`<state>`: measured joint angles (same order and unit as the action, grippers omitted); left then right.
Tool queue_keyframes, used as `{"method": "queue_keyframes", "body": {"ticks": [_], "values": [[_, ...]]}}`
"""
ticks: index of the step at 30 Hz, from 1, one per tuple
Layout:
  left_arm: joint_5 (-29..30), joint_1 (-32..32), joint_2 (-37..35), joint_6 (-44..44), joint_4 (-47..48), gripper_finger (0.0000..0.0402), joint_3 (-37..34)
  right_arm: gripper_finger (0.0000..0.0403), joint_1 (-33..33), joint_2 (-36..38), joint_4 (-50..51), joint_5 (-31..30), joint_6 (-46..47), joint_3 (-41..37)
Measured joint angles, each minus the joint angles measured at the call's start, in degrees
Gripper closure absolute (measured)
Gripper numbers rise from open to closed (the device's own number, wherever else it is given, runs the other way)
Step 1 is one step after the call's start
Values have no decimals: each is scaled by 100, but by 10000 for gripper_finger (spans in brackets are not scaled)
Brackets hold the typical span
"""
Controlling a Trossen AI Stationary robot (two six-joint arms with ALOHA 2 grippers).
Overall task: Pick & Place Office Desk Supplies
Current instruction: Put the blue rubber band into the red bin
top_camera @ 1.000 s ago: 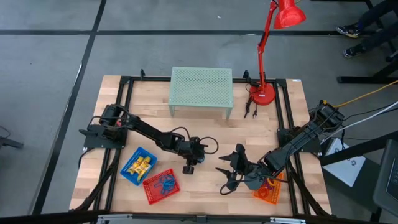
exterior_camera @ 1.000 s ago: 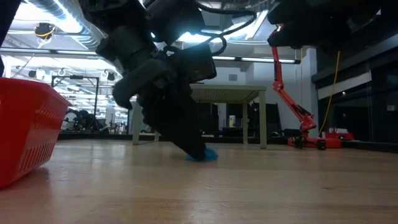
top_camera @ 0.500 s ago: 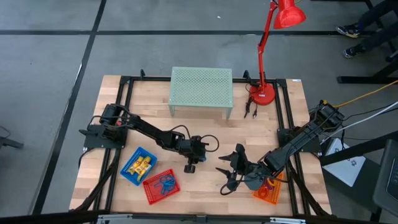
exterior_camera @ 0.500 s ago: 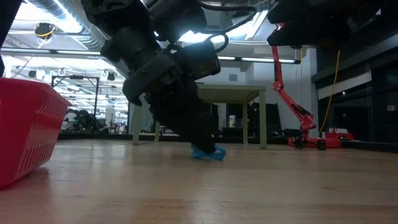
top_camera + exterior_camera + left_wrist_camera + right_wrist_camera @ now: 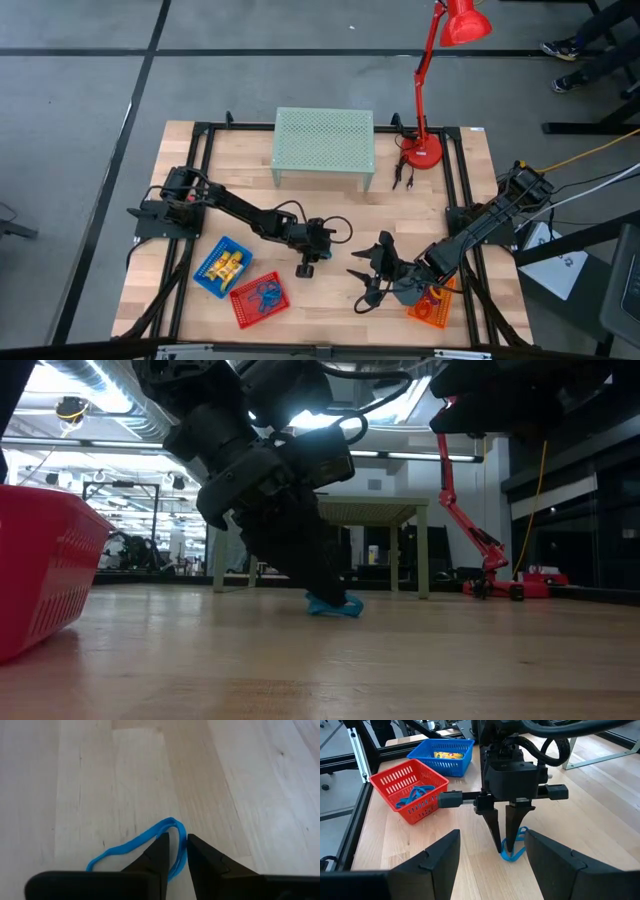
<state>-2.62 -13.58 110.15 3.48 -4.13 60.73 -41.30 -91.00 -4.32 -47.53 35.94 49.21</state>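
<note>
Now, nearest first —
Orange basket (image 5: pixel 430 305): at the worktop's front right corner, with small ring-like pieces inside that I cannot make out clearly.
My right fingers (image 5: pixel 368 272): spread wide and holding nothing, hovering just left of the orange basket and pointed toward my left arm.
Red basket (image 5: pixel 259 298): front left of the worktop (image 5: pixel 330 215), carrying a tangle of blue loops (image 5: pixel 415 795).
Blue basket (image 5: pixel 222 266): just behind and left of the red one, with yellow blocky pieces (image 5: pixel 228 266) in it.
My left fingers (image 5: pixel 174 851): pointing down at the middle of the worktop, tips on the wood, drawn nearly together around one strand of a blue band (image 5: pixel 135 844); only a narrow gap shows between the tips, and I cannot tell whether they are pinching it yet.
Blue band: lying flat on the bare wood between the two arms, outside every basket.
Green mesh stand (image 5: pixel 323 143): at the back, centred.
Red lamp (image 5: pixel 432 90): back right, base on the worktop.
</note>
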Motion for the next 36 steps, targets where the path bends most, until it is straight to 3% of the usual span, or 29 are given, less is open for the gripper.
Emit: {"method": "queue_keyframes", "body": {"ticks": [14,22,28,30,36], "values": [[-214,7,-180,-331,-153,397,2,178,-1,0,0,2,-17,0],[954,27,-863,-814,174,398,24,178,-1,0,-15,17,-24,0],[1320,13,-1473,-794,892,399,22,178,0,0,-20,42,-39,0],[1252,-46,-1620,-632,1070,399,22,178,-1,0,-24,42,-39,0],[306,-649,-1951,304,1950,399,22,178,-1,0,-42,42,-43,0]]}}
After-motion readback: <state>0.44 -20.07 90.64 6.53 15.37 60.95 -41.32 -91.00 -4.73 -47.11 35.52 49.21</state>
